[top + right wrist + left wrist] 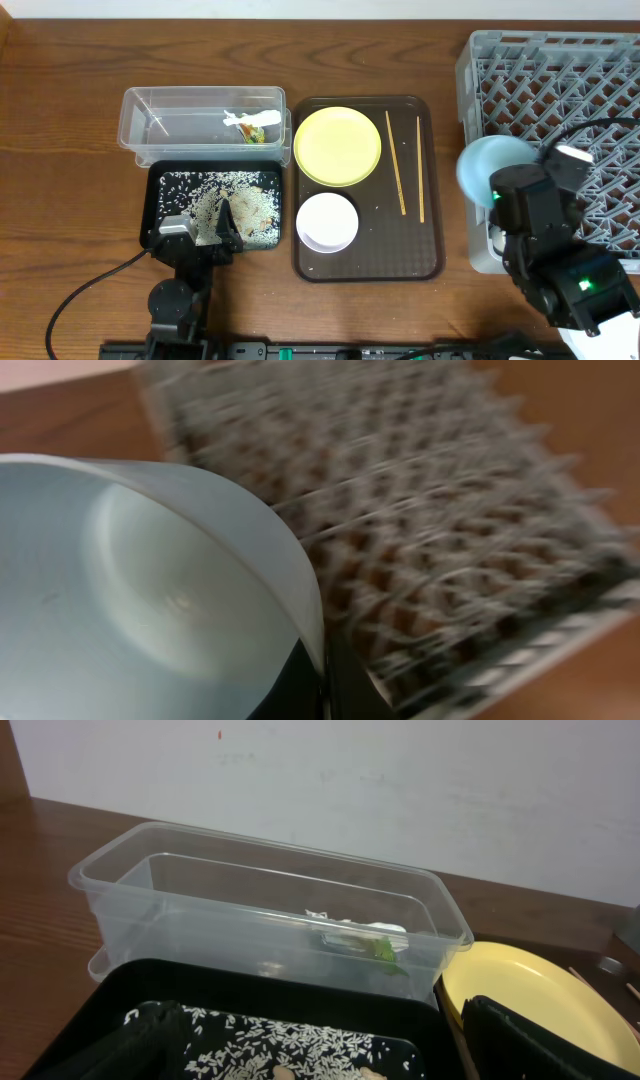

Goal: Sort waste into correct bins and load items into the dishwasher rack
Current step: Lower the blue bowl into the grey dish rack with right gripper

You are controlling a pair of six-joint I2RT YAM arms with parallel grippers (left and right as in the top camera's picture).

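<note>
Grip note: your right gripper (322, 672) is clamped shut on the rim of the light-blue bowl (480, 165), held on edge, dishwasher rack (560, 70) just beyond the fingertips; carry it forward over the lattice and seat it between dividers before releasing.

Left tool (205, 228) spread wide (held low); right tool (318, 682) pinched tight.

Non-task furnishings, overhead view

Dark brown wooden table (60, 150) with visible plank grain, filling the view; dark-brown rectangular plastic serving tray (380, 255) with rounded corners, lying flat just toward 3 o'clock of the table's centre; plain white wall (300, 8) along the 12 o'clock edge.
</note>
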